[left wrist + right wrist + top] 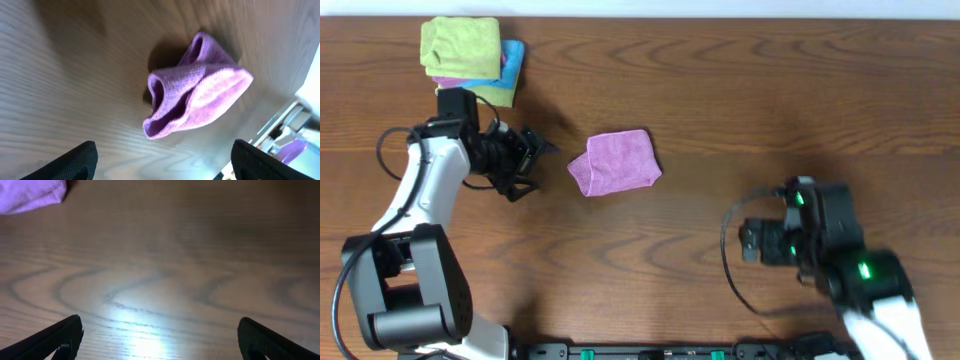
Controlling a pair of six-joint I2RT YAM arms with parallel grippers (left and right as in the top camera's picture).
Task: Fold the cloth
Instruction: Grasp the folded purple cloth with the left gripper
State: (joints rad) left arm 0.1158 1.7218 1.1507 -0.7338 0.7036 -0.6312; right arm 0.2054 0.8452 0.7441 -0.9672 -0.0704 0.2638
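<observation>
Cloth (615,162) sits dead centre, lumpy fold. Left gripper (532,165) at its 9 o'clock, right gripper (747,243) at 4, both spread wide, empty. I'd grab a loose corner low, not the bulge.

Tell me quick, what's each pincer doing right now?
Left pincer: open, holding nothing.
Right pincer: open, holding nothing.

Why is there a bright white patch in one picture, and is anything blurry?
Right wrist view: the patch is light reflecting off the glossy brown wooden table. Left wrist view: soft focus throughout, and the folded purple cloth throws a dark shadow on its left. Overhead view: evenly lit, no glare.
</observation>
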